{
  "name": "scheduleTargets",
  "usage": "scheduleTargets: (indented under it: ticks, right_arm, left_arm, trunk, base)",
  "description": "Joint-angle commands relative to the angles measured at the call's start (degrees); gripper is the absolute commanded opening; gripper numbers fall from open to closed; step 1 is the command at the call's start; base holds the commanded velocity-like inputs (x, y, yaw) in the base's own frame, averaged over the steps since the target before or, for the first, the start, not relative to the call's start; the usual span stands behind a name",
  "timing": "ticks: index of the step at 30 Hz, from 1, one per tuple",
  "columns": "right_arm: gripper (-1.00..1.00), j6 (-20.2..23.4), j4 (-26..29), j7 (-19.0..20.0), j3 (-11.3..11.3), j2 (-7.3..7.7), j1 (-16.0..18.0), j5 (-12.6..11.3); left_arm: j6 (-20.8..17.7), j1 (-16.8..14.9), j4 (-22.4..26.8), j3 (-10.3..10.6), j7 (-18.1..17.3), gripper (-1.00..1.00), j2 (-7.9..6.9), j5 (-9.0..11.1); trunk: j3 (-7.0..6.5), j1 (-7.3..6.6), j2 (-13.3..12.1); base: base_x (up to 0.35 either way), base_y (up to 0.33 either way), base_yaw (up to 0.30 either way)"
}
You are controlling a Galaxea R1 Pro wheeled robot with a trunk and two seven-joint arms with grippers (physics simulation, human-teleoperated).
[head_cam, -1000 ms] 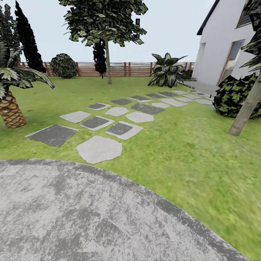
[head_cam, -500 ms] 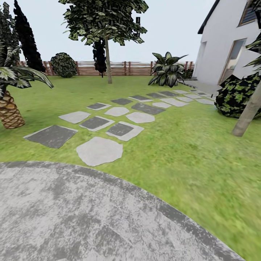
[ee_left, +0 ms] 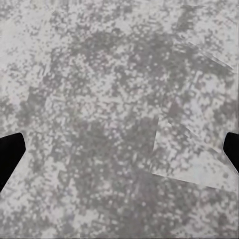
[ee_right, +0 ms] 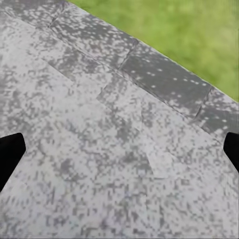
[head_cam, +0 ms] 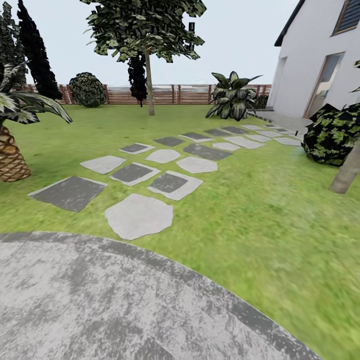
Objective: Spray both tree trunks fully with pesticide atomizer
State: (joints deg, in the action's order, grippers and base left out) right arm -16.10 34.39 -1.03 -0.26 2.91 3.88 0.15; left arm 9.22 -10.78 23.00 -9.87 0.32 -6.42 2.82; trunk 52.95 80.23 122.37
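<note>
The head view looks over the garden lawn point(head_cam: 260, 215). A tall tree point(head_cam: 145, 30) with a blocky dark-green crown stands far ahead by the fence, its bare tree trunk point(head_cam: 149, 85) slim at this distance. A second pale grey-brown tree trunk point(head_cam: 346, 172) leans at the right edge, its crown cut off. The pesticide atomizer is out of view. My left gripper point(ee_left: 119, 154) hangs open over mottled grey paving, with dark fingertips point(ee_left: 10, 154) at the picture's sides. My right gripper point(ee_right: 119, 152) is open too, above the paving's curved edge beside grass.
Grey stepping stones point(head_cam: 139, 216) run from the round paved patch point(head_cam: 100, 300) toward a white house point(head_cam: 320, 70). A scaly palm point(head_cam: 10, 160) stands at the left and a dark bush point(head_cam: 332, 132) at the right. A slatted wooden fence point(head_cam: 175, 94) closes the back.
The whole head view has shifted: the camera has moved forward. The palm has slid left, the right trunk toward the right edge, and the paving edge lower.
</note>
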Motion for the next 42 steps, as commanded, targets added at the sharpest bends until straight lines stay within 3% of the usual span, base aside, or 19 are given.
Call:
scheduleTargets:
  ticks: [1, 42]
  right_arm:
    - [1.0, -0.2, 0.0, -0.1, 0.0, 0.0, 0.0, 0.0]
    - [1.0, -0.2, 0.0, -0.2, 0.0, 0.08, 0.1, 0.1]
  left_arm:
    - [0.2, 0.0, -0.1, 0.0, 0.0, 1.0, 0.0, 0.3]
    - [0.2, 0.0, -0.1, 0.0, 0.0, 1.0, 0.0, 0.3]
  trunk:
    - [0.05, 0.02, 0.0]
    - [0.05, 0.02, 0.0]
  base:
    - [0.334, 0.116, 0.0]
    - [0.334, 0.096, 0.0]
